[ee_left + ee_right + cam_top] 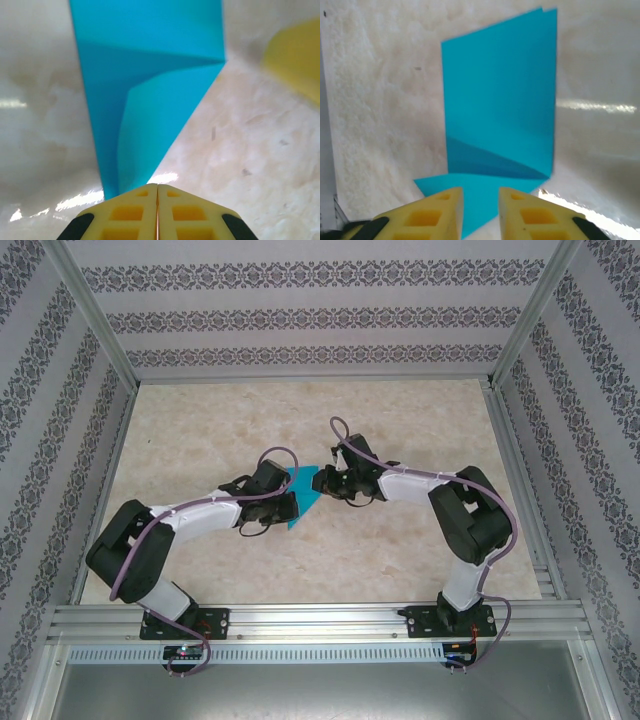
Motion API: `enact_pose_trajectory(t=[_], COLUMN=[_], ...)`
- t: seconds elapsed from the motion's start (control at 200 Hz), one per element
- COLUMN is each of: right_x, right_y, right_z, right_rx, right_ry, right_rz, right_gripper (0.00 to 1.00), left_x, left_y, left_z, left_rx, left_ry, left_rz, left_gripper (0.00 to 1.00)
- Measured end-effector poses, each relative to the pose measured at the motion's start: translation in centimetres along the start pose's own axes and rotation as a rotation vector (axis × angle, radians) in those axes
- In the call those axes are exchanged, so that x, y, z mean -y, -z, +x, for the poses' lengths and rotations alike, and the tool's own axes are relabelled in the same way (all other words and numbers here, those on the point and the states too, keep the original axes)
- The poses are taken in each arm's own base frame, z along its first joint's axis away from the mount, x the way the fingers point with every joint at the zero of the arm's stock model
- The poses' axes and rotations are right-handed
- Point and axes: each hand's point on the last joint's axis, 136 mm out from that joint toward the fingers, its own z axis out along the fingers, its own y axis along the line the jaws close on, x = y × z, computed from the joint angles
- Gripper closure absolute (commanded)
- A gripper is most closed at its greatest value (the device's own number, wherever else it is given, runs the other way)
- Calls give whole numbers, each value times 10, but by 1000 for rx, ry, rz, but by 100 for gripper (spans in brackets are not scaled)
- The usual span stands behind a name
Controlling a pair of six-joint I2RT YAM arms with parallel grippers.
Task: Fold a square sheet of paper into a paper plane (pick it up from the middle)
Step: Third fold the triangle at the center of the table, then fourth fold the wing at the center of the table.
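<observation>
Left claw (157,187) is closed, its tips at the pointed end of the folded blue sheet of paper (150,100); right claw (481,195) stands parted over the opposite edge, mid bench (400,560)

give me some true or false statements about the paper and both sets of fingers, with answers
1. The left fingers are closed together. True.
2. The right fingers are shut tight. False: a clear gap stands between them.
3. The cyan sheet of paper lies flat and unfolded. False: it is folded, with overlapping layers and creases.
4. The paper lies on the table between the two sets of fingers. True.
</observation>
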Motion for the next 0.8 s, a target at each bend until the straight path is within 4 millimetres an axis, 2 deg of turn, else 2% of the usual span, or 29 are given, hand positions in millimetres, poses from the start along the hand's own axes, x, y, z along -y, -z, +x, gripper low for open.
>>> enact_pose_trajectory(t=[0.09, 0.205, 0.39, 0.55, 0.799], right_x=[9, 7, 13, 23, 18], right_y=[-1, -2, -9, -17, -21], right_z=[7, 5, 7, 11, 7], right_rx=[-12, -4, -12, -33, -43], right_ry=[-29, -32, -57, -76, -82], right_rz=[16, 7, 12, 32, 5], right_gripper=[70, 69, 66, 65, 69], left_x=[6, 4, -12, -24, -30], left_y=[4, 0, -17, -24, -28], left_z=[-12, -18, -14, -11, -9], left_rx=[38, 52, 24, 12, 5], left_ry=[-17, -25, -28, -25, -24], left_rz=[1, -24, -95, -147, -174], left_gripper=[91, 92, 93, 93, 93])
